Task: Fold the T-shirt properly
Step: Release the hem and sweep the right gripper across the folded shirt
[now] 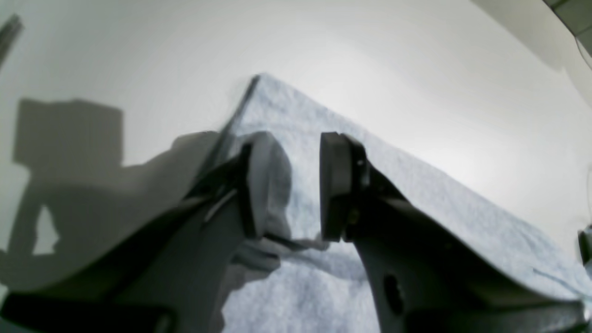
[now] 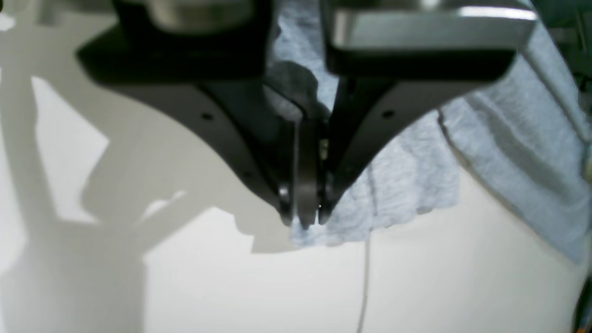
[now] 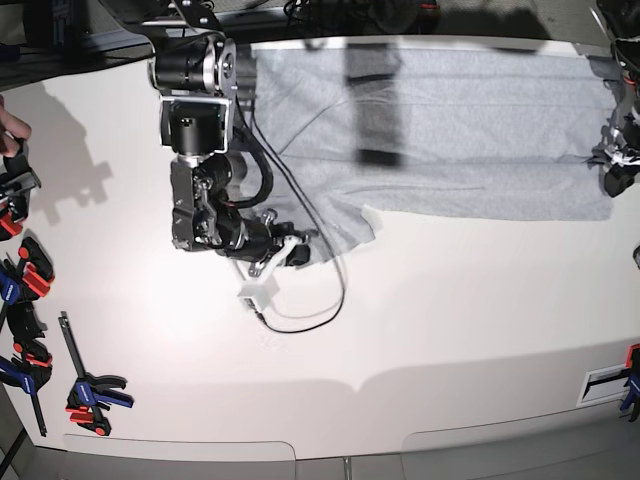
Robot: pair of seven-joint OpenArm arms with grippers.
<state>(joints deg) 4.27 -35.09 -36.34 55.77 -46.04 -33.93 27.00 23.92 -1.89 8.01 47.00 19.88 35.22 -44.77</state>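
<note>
Right claw [image 2: 303, 217] pinching T-shirt [image 2: 407, 185] sleeve edge, centre frame; left claw [image 1: 289, 185] spread over hem. Lift slowly; keep fabric taut above tabletop [image 3: 450, 300].

A close view from above the right gripper [image 2: 304, 217], whose two dark jaws are pressed together on the edge of a light grey T-shirt [image 2: 407, 185]. The shirt runs from the top centre behind the jaws down to the right, with a folded band along the right side and a wavy hem just past the fingertips. It lies on a white table [image 2: 416, 286], where the arm's shadow falls on the left and a cable's thin shadow runs down past the hem.
</note>
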